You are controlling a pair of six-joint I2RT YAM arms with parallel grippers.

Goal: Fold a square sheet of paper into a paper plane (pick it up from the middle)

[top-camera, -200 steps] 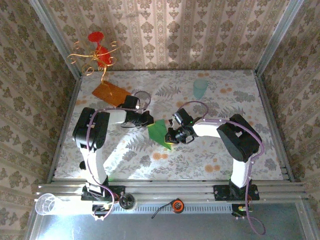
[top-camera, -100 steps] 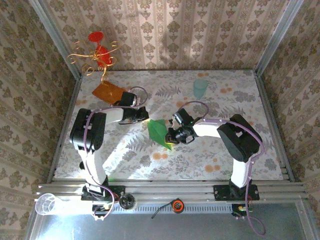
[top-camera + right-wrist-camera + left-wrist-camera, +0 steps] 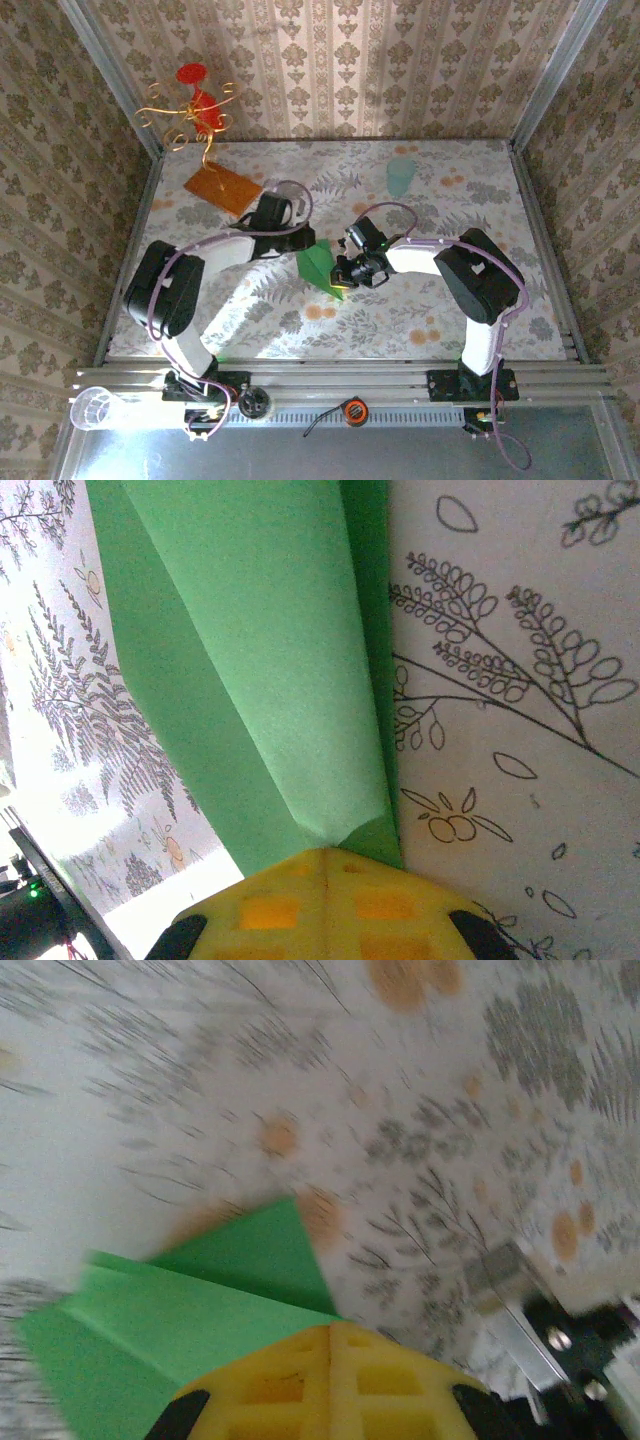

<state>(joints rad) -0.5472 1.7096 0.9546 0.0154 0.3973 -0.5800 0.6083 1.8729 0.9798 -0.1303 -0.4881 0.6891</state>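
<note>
The paper plane (image 3: 318, 264) lies in the middle of the tabletop (image 3: 420, 320), between the left hand (image 3: 303, 240) at its far edge and the right hand (image 3: 346, 270) at its right side. A board (image 3: 222, 187) lies behind on the left, and a cup (image 3: 401, 176) stands behind on the right.

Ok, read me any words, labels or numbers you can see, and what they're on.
None can be read. The green paper plane is plain, the orange board bears no lettering, and the clear cup and the small orange thing in front are too small to show any markings.
</note>
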